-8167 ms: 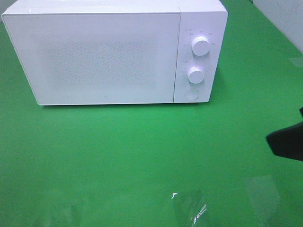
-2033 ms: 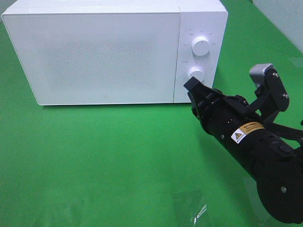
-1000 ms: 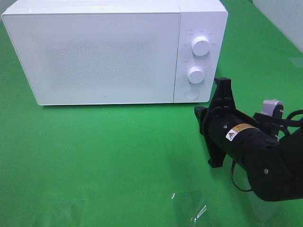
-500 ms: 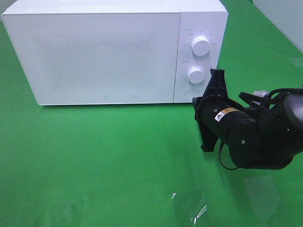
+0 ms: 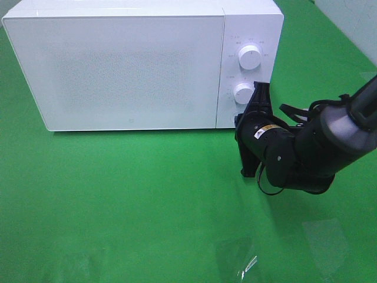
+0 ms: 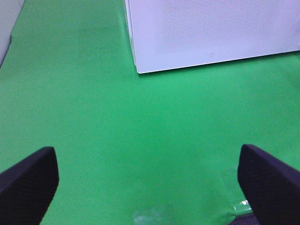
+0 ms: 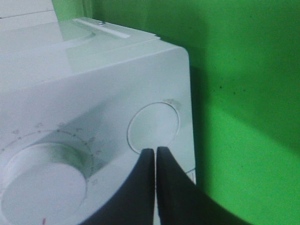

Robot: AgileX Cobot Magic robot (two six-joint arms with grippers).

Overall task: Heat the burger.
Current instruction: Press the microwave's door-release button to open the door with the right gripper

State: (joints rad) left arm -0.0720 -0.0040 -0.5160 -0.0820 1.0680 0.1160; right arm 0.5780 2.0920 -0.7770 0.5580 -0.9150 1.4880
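The burger is out of view. A white microwave stands at the back of the green cloth with its door closed. My right gripper is shut with nothing in it, and its joined tips sit at the lower rim of the round button on the control panel. From the high camera the right gripper covers that button, just below the lower knob. My left gripper is open and empty, high over the bare cloth in front of the microwave.
A second knob sits higher on the panel. Clear tape patches shine on the cloth near the front edge. The black right arm stretches in from the right, over the cloth before the panel.
The right arm has swung left and back toward the microwave's panel, bringing its shut tips up to the round button. The left gripper and the microwave have not moved.
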